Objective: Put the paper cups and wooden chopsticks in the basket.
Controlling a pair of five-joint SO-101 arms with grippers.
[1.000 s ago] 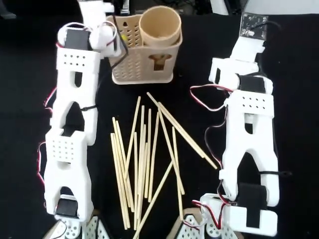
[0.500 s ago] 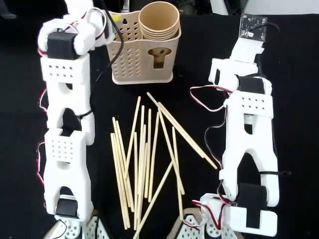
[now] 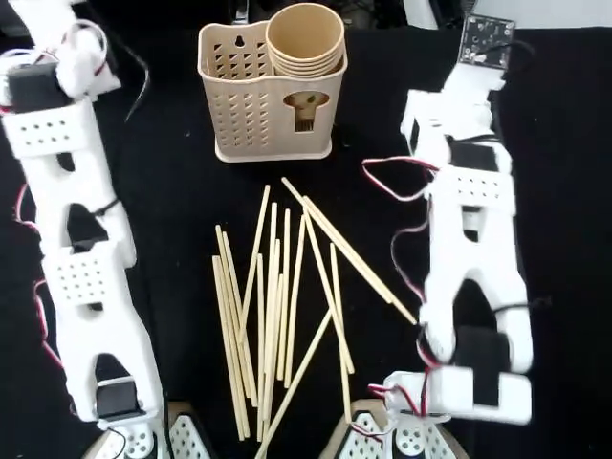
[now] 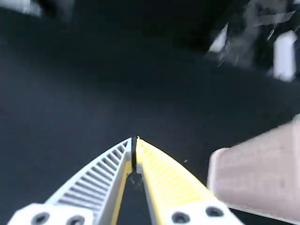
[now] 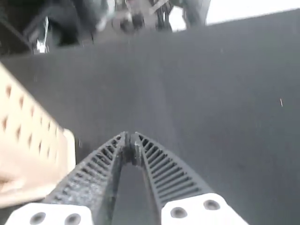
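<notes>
A beige perforated basket [image 3: 249,110] stands at the table's far middle, with a stack of paper cups [image 3: 304,43] upright in its right half. Several wooden chopsticks [image 3: 277,306] lie scattered on the black table in front of it. The left arm stretches along the left side, its wrist at the far left corner. My left gripper [image 4: 135,139] is shut and empty over bare black cloth, with the basket [image 4: 262,173] off to one side. My right gripper [image 5: 129,136] is shut and empty, and the basket [image 5: 28,154] sits close beside it.
The right arm [image 3: 473,258] lies along the right side of the table, red wires looping from it. Both arm bases stand at the near edge, either side of the chopsticks. Dark clutter sits beyond the table's far edge.
The left arm swung left, away from the basket, to the far left corner. The cup stack, tilted a second ago, now stands upright in the basket. The right arm shifted slightly.
</notes>
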